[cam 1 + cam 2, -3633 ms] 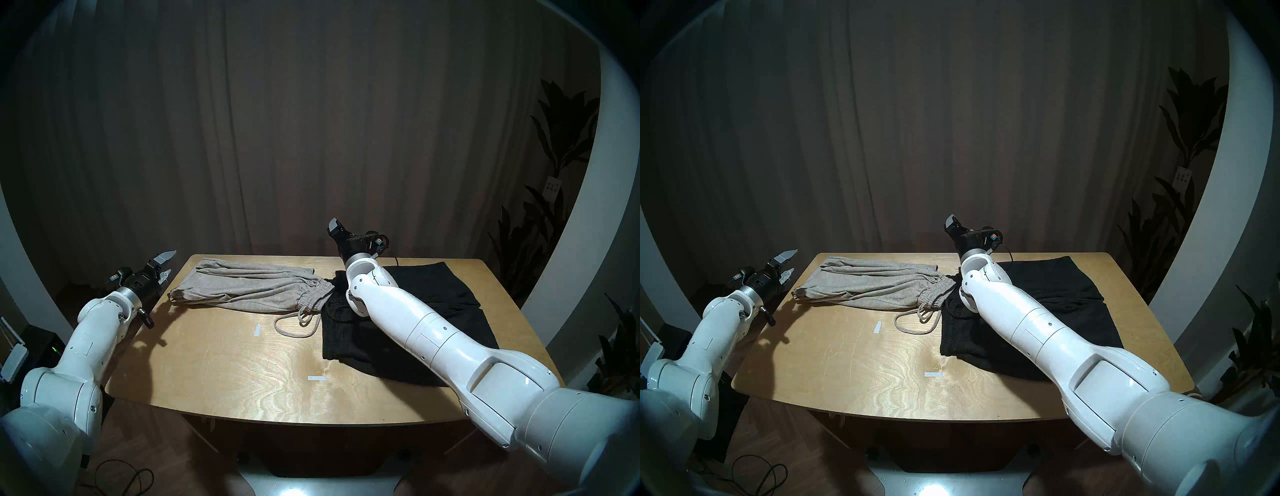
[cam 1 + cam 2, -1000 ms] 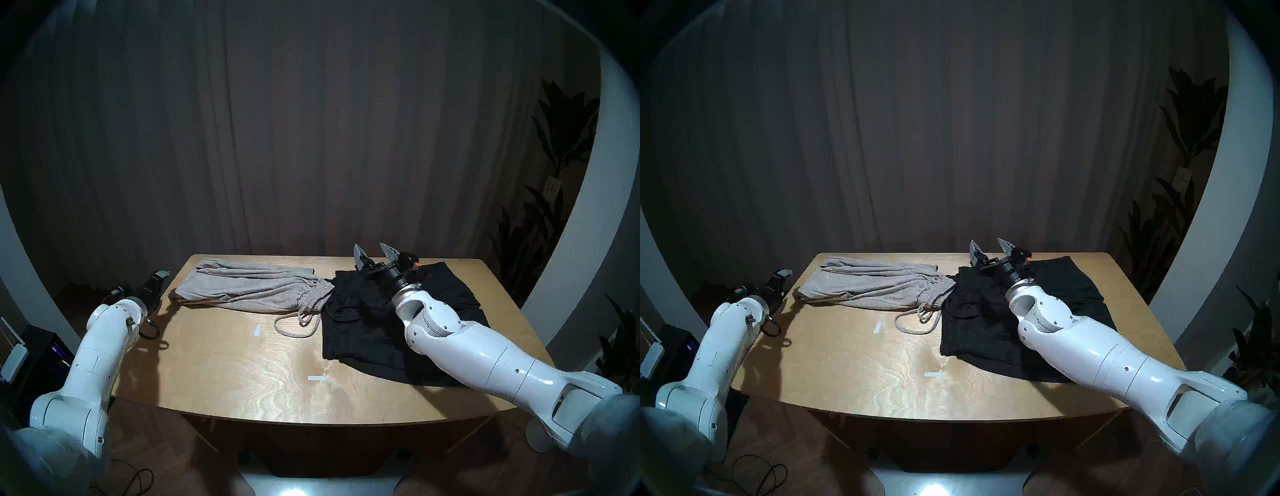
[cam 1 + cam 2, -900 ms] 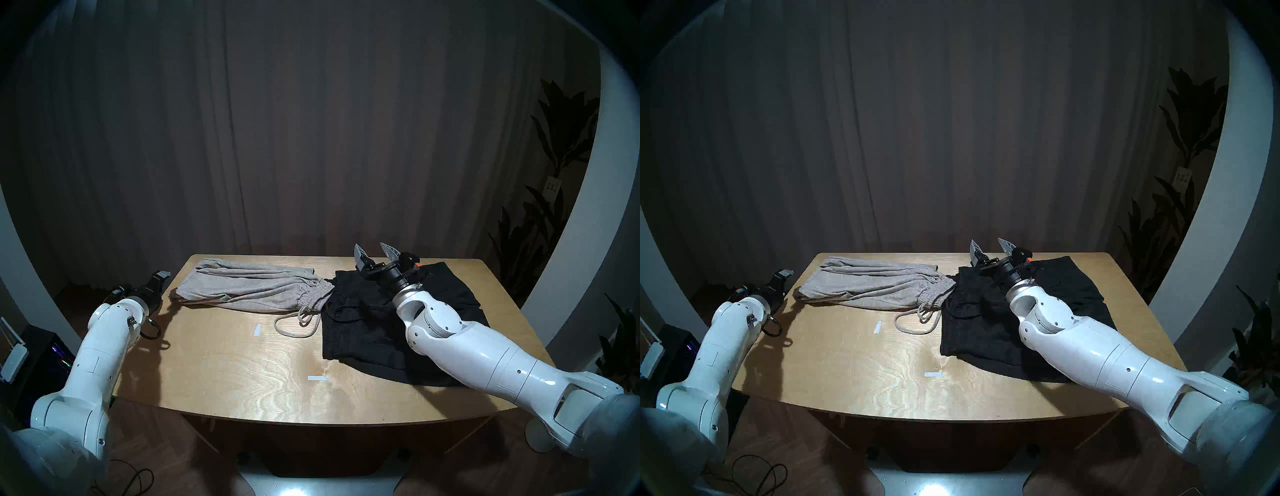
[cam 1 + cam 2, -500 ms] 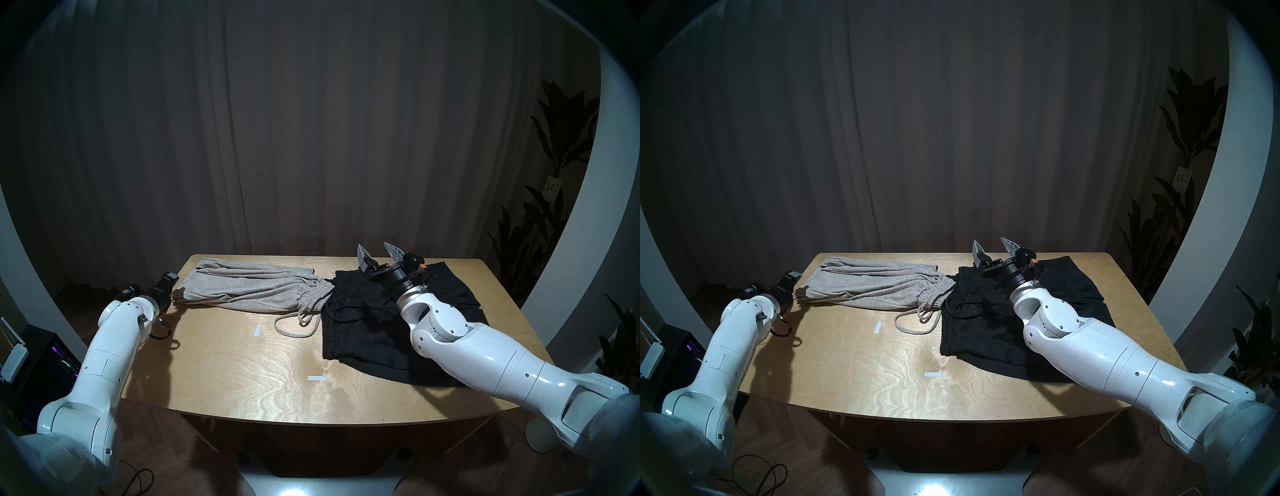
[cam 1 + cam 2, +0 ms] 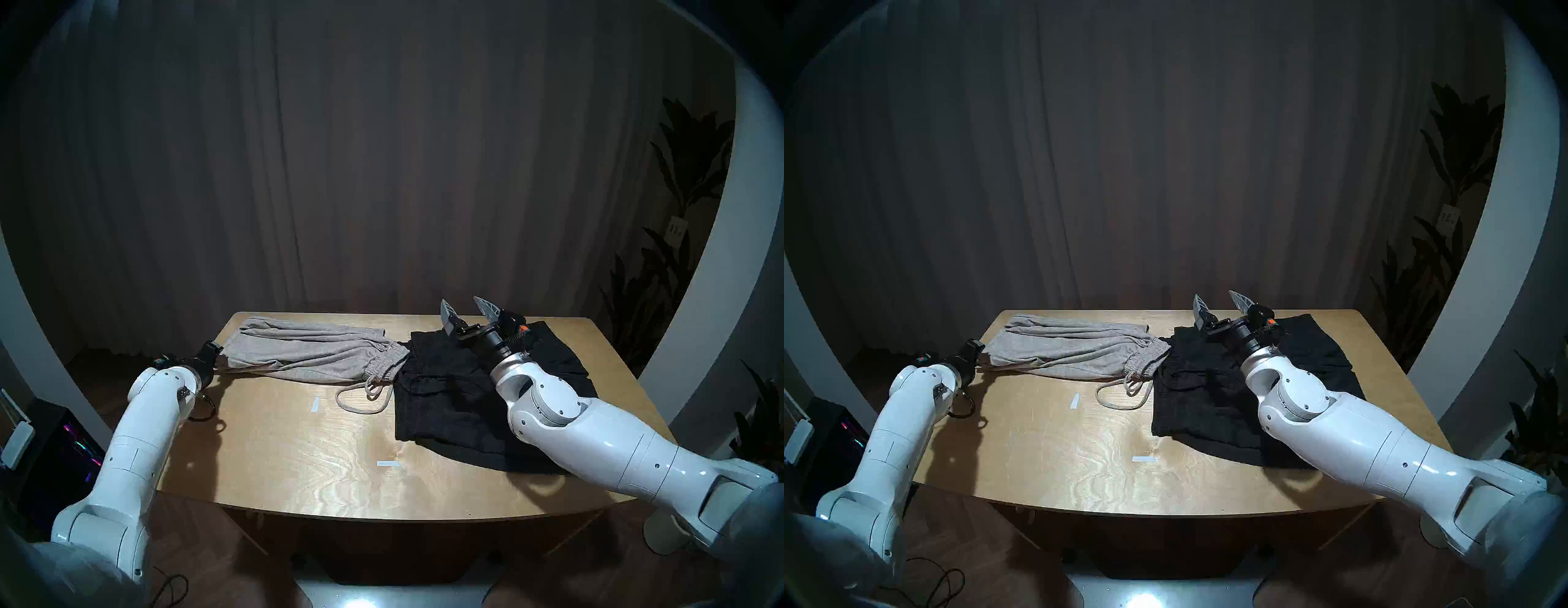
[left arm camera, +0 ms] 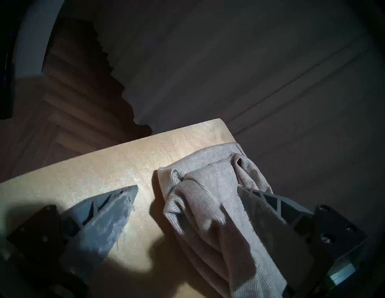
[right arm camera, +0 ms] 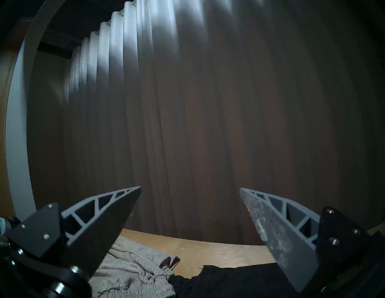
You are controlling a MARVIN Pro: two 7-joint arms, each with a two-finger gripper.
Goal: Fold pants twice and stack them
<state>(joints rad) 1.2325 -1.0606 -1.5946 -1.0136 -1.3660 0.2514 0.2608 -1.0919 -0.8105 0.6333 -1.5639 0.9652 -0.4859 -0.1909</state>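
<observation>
The wide-open left gripper [image 6: 187, 191] straddles the light grey knit pants' [image 5: 305, 354] leg ends at the wooden table's [image 5: 297, 446] left edge; closing shallow could catch only one layer. The empty right gripper [image 5: 464, 308] gapes above the black knit pants [image 5: 441, 403].

The wooden desk [image 5: 275, 450] bore grey pants [image 5: 305, 354] at back left, black pants [image 5: 449, 403] at right, and two pale tape strips [image 5: 389, 463].

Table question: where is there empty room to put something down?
The table is bare across the near middle, between the two tape marks and the front edge. The back is crowded: grey pants left, black pants right.
</observation>
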